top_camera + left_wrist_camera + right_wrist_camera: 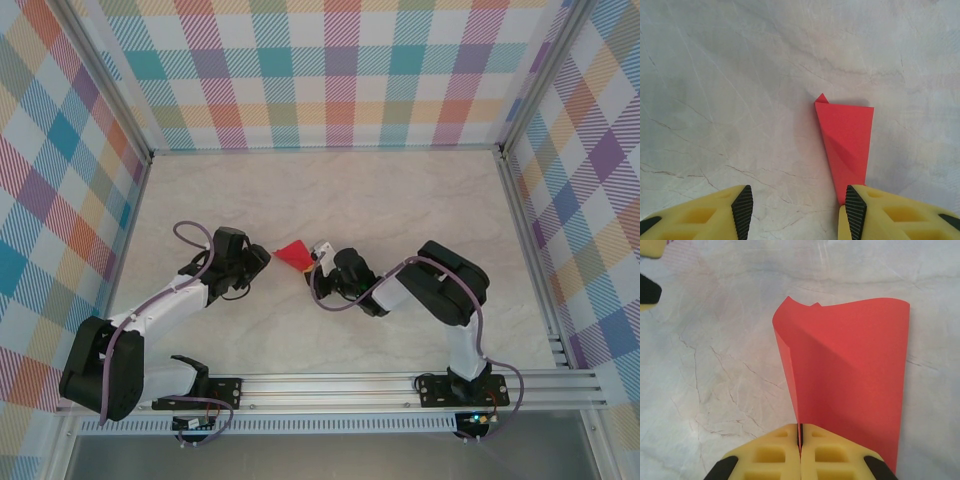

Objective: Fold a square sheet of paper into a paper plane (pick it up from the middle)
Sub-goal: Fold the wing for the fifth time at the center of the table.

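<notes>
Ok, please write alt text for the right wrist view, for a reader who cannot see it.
The right gripper, its two yellow fingers pressed together, pinches the near end of a folded red paper. The paper widens away from the camera, seen against a pale marbled table.

The paper plane (850, 380) is thin, matt, bright-red paper with crisp creases. The surface (730, 90) looks like pale veined stone with a dull sheen. The left gripper (799, 207) has jaws of smooth yellow plastic, their pads (742, 210) ribbed black rubber. The rail (330, 385) is brushed metal.
</notes>
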You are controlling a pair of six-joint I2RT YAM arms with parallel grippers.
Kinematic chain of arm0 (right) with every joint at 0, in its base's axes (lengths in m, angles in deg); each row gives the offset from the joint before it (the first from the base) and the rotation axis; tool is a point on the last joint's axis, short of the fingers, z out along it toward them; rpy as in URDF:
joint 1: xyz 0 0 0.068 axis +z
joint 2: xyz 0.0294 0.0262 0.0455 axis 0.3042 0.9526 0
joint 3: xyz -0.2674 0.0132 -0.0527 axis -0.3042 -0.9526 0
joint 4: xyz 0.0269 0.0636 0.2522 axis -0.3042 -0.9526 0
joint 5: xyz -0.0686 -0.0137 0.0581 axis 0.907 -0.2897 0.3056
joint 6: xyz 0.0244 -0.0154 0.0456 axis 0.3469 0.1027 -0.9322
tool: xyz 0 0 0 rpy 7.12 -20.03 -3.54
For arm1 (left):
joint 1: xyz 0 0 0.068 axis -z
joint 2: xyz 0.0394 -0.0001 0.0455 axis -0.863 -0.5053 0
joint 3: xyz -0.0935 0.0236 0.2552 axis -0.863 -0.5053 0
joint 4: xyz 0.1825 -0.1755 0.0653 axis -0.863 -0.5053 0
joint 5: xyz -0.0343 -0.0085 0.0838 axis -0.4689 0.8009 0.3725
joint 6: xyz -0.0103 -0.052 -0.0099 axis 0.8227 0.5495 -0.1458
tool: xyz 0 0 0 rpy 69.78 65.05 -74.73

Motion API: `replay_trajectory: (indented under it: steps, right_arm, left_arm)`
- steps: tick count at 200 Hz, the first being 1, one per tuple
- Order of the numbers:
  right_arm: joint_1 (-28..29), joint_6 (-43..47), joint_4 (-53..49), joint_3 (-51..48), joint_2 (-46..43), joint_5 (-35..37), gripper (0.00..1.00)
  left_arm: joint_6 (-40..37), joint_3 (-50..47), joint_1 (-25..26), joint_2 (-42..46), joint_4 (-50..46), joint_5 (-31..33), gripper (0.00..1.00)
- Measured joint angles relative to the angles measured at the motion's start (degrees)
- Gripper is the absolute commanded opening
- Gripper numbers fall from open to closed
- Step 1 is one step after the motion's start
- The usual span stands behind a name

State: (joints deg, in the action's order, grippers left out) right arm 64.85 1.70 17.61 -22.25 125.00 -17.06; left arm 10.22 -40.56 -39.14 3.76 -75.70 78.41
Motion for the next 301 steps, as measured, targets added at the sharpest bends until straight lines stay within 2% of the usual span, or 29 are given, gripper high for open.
replay_trajectory:
  steps: [70,150,259,301]
  right_arm:
    - [-4.7,-13.2,-0.1,-0.7,-2.4,-6.7,0.01]
    - [-7.2,-24.7,-0.8,-0.9,-2.4,-10.2,0.00]
    - [-9.6,-34.3,-2.2,-0.9,-1.9,-13.9,0.00]
    - [-9.7,-36.0,-3.0,-0.9,-1.4,-14.7,0.02]
  left_arm:
    - [-2.2,-1.3,0.0,-1.7,5.8,-5.0,0.57]
    - [-4.9,-1.9,0.5,-7.3,13.5,-11.5,0.57]
    - [-7.8,0.9,3.4,-15.5,20.3,-16.4,0.37]
    - [-8.1,3.1,4.5,-18.8,22.3,-17.5,0.33]
